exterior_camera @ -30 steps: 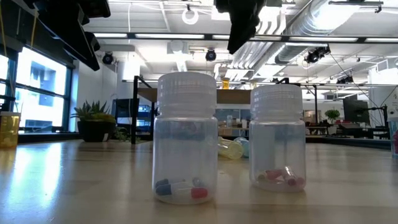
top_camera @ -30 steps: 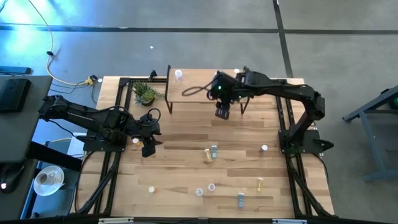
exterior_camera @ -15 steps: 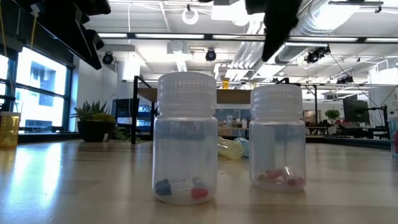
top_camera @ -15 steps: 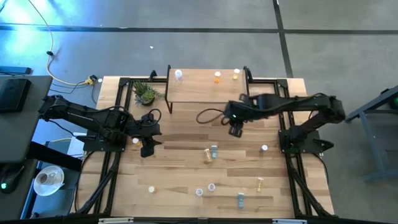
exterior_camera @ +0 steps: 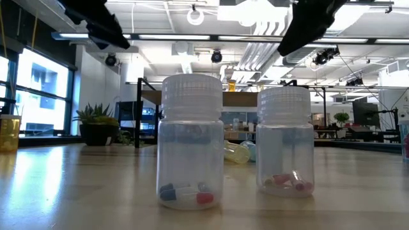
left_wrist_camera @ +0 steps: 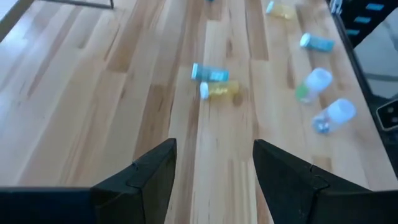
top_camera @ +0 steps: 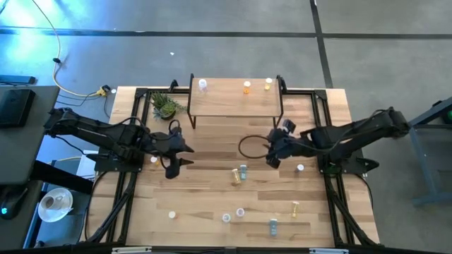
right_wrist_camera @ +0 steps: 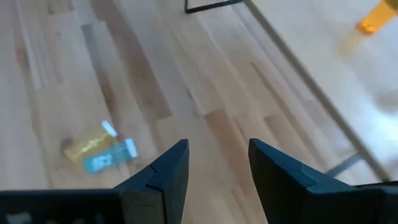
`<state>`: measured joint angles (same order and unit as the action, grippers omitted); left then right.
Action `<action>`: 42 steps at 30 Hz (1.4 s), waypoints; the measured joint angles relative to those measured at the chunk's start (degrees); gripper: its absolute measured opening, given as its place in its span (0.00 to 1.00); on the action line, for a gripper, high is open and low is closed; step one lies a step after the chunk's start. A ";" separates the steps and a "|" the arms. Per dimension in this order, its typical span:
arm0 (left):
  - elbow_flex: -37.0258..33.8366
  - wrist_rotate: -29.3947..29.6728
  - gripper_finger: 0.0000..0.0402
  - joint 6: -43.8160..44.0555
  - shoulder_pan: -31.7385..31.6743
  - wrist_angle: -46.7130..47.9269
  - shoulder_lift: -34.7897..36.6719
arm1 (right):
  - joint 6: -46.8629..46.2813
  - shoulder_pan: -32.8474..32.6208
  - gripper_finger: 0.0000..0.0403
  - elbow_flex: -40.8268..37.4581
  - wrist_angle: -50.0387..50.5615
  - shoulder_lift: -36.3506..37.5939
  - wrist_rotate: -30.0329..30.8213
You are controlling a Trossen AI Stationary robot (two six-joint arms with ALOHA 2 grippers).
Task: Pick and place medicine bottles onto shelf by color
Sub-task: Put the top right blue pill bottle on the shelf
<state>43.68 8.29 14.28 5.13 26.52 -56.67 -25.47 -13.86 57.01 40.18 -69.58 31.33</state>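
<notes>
Light-wood shelf (top_camera: 233,99) at table's far edge, carrying pale, orange, yellow bottles | yellow bottle (top_camera: 236,176) touching teal bottle (top_camera: 244,170) mid-table | left gripper (top_camera: 174,159) empty, parted | right gripper (top_camera: 272,161) empty, parted, above table

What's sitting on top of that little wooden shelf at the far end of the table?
On the shelf stand three small bottles: a pale one near one end, an orange one and a yellow one near the other. Under the board nothing can be seen.

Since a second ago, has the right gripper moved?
Yes. In the high view the right gripper has come off the shelf edge, toward the table's near side and slightly right, now over bare tabletop beside the yellow and teal bottles, fingers open, empty.
</notes>
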 joint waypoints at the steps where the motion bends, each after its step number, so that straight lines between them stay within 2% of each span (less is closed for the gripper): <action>1: 0.00 0.00 0.50 0.04 0.00 -0.64 -0.15 | -0.53 -0.63 0.39 -0.74 -1.02 -0.02 0.00; 8: -0.03 0.00 0.50 0.01 0.00 -6.81 -4.07 | -1.73 -4.73 0.39 -5.52 -10.95 -0.06 1.35; 13: -0.02 -0.04 0.50 -3.24 0.02 -11.75 -9.15 | -2.99 -6.65 0.39 -5.81 -11.39 -0.06 3.30; 25: -0.02 -0.30 0.50 -4.21 0.01 -22.90 -20.82 | -7.96 -8.96 0.39 -5.81 -11.05 -0.06 3.54; 30: 0.06 -0.77 0.50 -4.01 -0.61 -31.17 -24.74 | -8.16 -9.45 0.39 -5.81 -10.90 -0.06 3.37; 36: 3.73 -3.41 0.50 -6.74 -1.75 -32.55 -28.55 | -8.15 -9.45 0.39 -5.81 -10.83 -0.08 3.71; 42: 7.38 -3.38 0.50 -14.90 -1.84 -32.91 -31.74 | -8.16 -9.45 0.39 -5.29 -11.26 -0.11 6.95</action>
<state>51.06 4.91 -0.61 3.29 -6.39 -88.41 -33.63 -23.31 51.72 28.92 -69.69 38.28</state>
